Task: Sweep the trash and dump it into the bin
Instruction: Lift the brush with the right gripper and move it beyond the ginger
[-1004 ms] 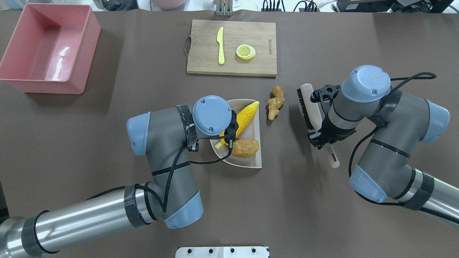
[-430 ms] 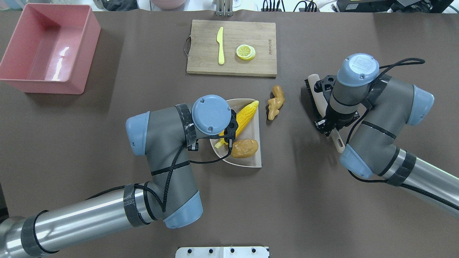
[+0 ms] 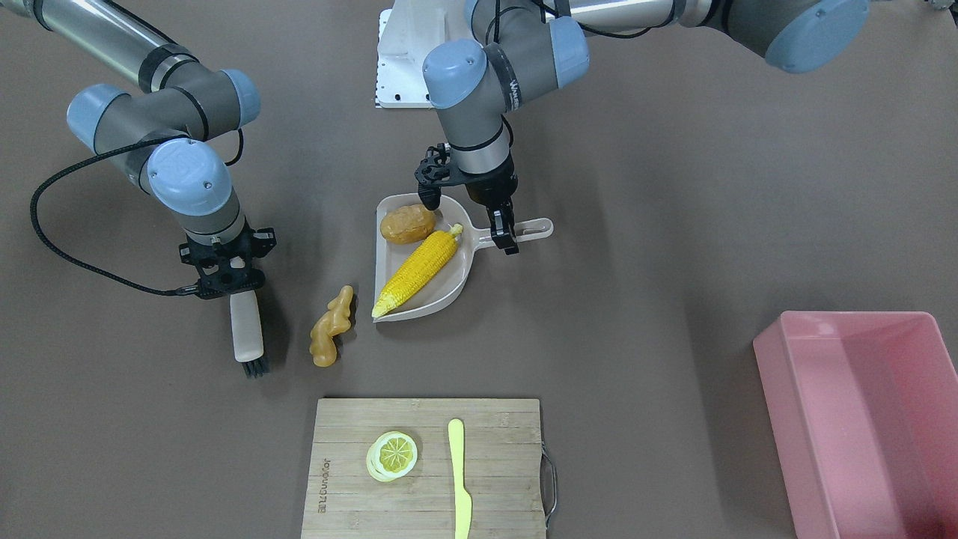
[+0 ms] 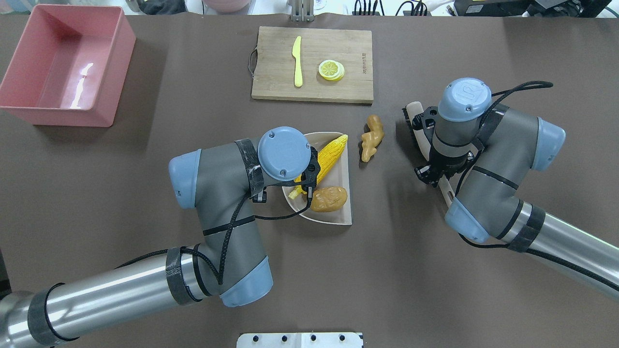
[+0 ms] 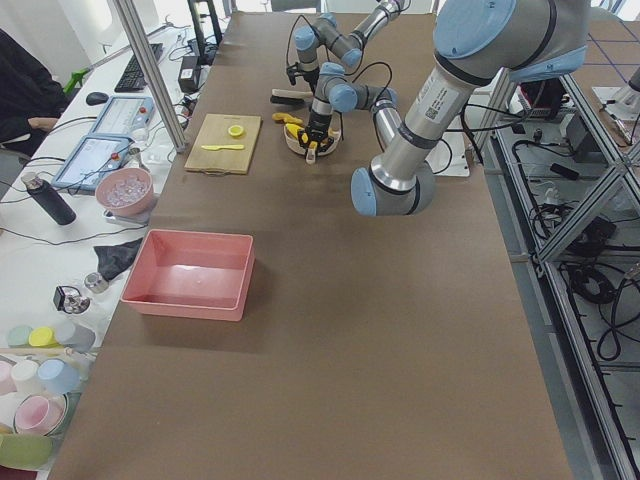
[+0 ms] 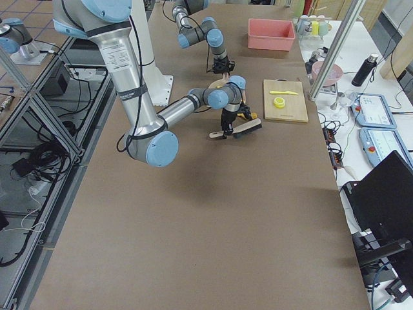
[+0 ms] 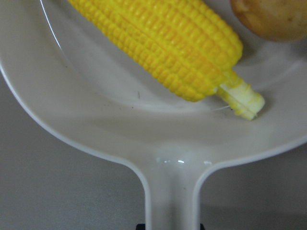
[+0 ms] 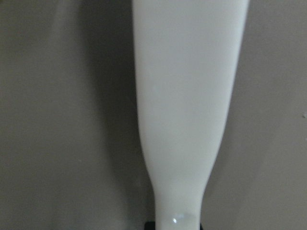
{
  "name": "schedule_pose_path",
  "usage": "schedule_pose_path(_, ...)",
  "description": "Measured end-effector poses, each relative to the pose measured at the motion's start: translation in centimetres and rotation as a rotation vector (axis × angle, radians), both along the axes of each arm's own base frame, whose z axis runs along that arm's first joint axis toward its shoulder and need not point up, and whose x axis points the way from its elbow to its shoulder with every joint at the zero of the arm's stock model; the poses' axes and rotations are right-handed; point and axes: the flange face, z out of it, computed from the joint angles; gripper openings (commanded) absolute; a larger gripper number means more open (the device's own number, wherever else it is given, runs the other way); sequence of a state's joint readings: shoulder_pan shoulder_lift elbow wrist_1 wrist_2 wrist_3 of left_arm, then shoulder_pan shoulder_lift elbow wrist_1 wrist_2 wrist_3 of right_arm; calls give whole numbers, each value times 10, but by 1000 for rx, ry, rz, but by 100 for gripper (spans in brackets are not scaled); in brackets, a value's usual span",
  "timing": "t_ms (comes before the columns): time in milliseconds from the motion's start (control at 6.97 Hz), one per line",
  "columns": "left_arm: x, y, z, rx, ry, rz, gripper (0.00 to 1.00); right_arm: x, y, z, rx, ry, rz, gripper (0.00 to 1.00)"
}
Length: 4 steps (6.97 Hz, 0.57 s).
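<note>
Left jaws clench the handle of the dustpan [image 3: 453, 288], with the corn cob [image 3: 416, 273] and potato [image 3: 407, 224] lying inside it. Right jaws grasp the brush [image 3: 245, 329] by its handle, bristles near the ginger root [image 3: 330, 335]. The ginger lies on the counter [image 3: 673, 224] just beside the dustpan's open edge. The pink bin [image 3: 778, 427] stands well apart.

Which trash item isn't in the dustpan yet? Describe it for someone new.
Start at the wooden cutting board at the far edge of the table. Just nearer the robot, between the dustpan and the brush, lies the ginger root: knobby, tan-orange, alone on the tabletop.
</note>
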<state>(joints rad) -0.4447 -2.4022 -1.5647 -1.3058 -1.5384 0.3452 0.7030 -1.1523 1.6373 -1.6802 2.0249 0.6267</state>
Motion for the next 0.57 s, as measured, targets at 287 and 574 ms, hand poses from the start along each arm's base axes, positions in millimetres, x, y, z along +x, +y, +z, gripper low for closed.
schedule_pose_path(287,0,0,1,0,0,0,0,-3,0,-15,5,-3,-8,0)
schedule_pose_path(574,0,0,2,-1,-1,-1,0,-5,-7,-21,-24,-14,-15,0)
